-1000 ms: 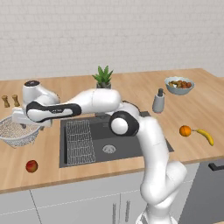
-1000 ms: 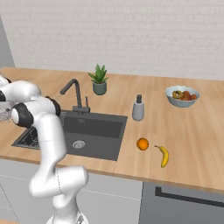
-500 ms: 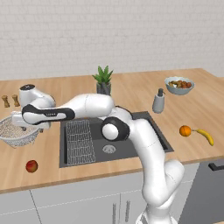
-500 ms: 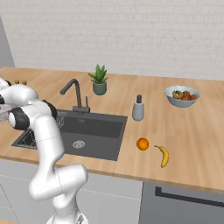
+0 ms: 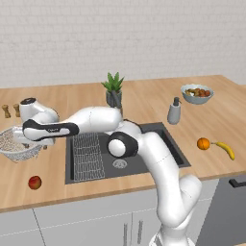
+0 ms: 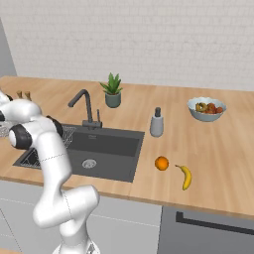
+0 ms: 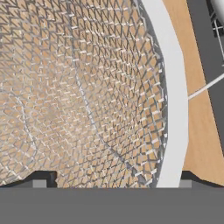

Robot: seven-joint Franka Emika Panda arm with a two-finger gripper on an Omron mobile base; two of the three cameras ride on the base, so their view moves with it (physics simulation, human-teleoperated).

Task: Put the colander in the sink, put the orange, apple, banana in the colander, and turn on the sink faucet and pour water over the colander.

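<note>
Colander sits on the counter just left of the sink. Gripper hangs over the colander's sink-side rim, jaws spread wide, one fingertip inside the mesh, the other outside the rim; nothing gripped. Apple on the counter in front of the colander, left of the sink. Orange and banana lie side by side right of the sink.
</note>
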